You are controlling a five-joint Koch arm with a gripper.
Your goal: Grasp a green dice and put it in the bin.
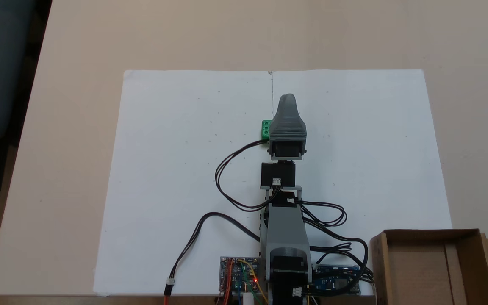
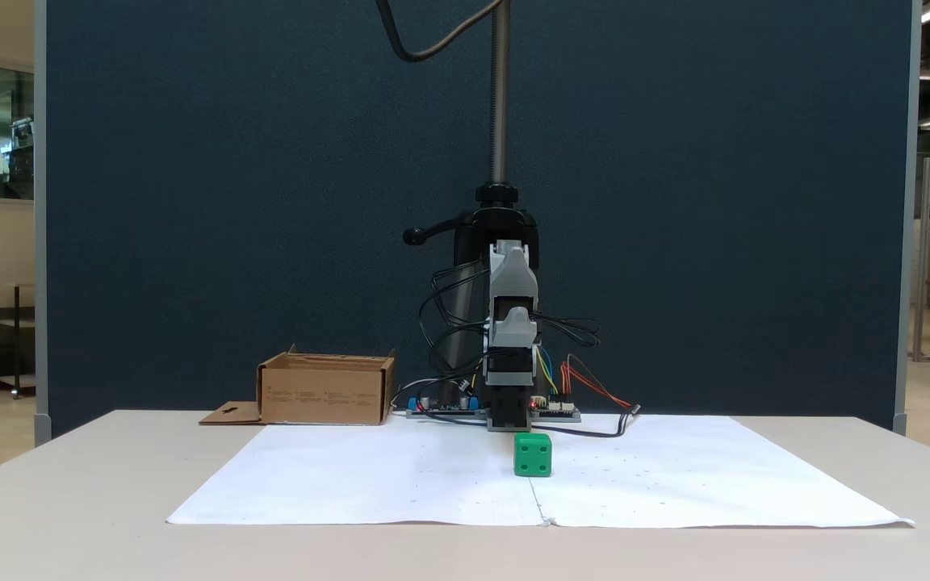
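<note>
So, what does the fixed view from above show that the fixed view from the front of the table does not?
The view from above shows the inside of the box, which holds nothing, and the claw beside the green dice. The front view shows the box's printed side wall, the dice's front face resting on the paper, and the blue partition behind. Both share the arm, dice, box and white paper.

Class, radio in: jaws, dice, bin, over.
Gripper over paper, jaws unreadable. Green dice on paper, ungrasped. Bin empty. No obstacle seen.

Grey printed arm (image 1: pixel 287 220) — black servos, looping black cables (image 1: pixel 231 178).
</note>
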